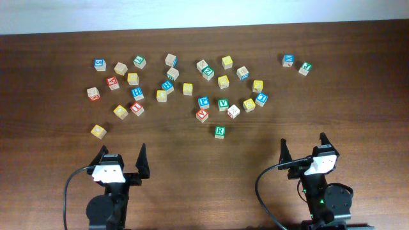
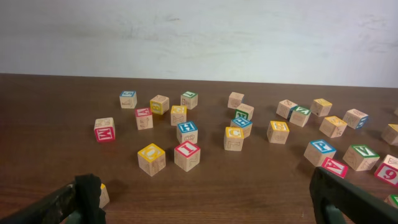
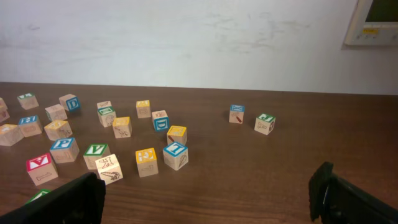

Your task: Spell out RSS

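The R cube (image 1: 219, 131), green-faced with a white R, sits alone in front of the cluster, left of and beyond my right gripper. Only its green corner (image 3: 38, 196) shows behind the left finger in the right wrist view. Several yellow-faced cubes lie scattered, such as one (image 1: 249, 104) beside the green V cube (image 1: 223, 103) and one (image 1: 98, 131) at the near left. Their letters are too faint to read. My left gripper (image 1: 123, 153) (image 2: 205, 199) and right gripper (image 1: 303, 144) (image 3: 205, 196) are both open, empty and near the front edge.
Many other letter cubes with red, blue and green faces spread across the middle of the brown table (image 1: 332, 108). Two cubes, one blue (image 1: 289, 60) and one green (image 1: 305, 68), sit apart at the back right. A pale wall rises behind the table.
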You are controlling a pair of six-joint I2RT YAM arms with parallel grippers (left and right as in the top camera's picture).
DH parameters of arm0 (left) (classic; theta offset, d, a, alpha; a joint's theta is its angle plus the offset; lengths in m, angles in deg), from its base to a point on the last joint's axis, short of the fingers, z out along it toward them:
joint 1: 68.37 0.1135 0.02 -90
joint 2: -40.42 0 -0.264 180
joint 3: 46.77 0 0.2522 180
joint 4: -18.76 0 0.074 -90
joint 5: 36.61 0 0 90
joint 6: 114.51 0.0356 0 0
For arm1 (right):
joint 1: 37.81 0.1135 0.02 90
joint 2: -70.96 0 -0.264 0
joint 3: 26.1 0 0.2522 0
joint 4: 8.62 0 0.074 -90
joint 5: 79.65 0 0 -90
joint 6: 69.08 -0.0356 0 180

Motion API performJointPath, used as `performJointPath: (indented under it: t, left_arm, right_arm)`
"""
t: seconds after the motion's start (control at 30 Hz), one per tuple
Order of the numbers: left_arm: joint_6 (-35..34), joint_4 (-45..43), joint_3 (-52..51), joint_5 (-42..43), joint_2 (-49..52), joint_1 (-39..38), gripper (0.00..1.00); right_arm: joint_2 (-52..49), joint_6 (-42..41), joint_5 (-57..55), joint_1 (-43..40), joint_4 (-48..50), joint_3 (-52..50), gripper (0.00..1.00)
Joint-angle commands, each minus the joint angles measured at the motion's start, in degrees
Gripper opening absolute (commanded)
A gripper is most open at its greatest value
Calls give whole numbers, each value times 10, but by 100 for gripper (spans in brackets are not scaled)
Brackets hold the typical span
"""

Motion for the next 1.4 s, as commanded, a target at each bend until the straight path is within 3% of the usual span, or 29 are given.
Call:
performJointPath:
  t: [0.0, 0.97, 1.03, 1.07, 1.1, 1.17, 1.2, 1.27, 1.3, 1.37]
  left_arm:
    - [-5, 3, -2, -3, 2, 3, 99]
    - [-6, 0, -2, -2, 2, 3, 99]
    - [-6, -5, -1, 54, 2, 3, 99]
    - [-6, -14, -1, 235, 2, 3, 99]
    - [-6, -19, -1, 318, 2, 3, 99]
    - [-6, -72, -1, 427, 2, 3, 99]
    - [-65, -198, -1, 447, 2, 3, 99]
    - [-171, -428, 10, 314, 3, 3, 99]
    - [-192, -463, 47, 217, 8, 3, 99]
    - [-191, -423, 106, 206, 28, 3, 99]
  right_arm:
    - [3, 2, -1, -3, -3, -3, 98]
    - [3, 2, -1, -3, -3, -3, 98]
    - [3, 2, -1, -3, -3, -3, 98]
    - [3, 2, -1, -3, -3, -3, 98]
    - [3, 1, -1, -3, -2, -3, 98]
    - [3, 2, -1, -3, -3, -3, 98]
    - [3, 2, -1, -3, -2, -3, 98]
    - [3, 2, -1, -3, -3, -3, 99]
    - [3, 2, -1, -3, -3, -3, 98]
    - [3, 1, -1, -3, -3, -3, 98]
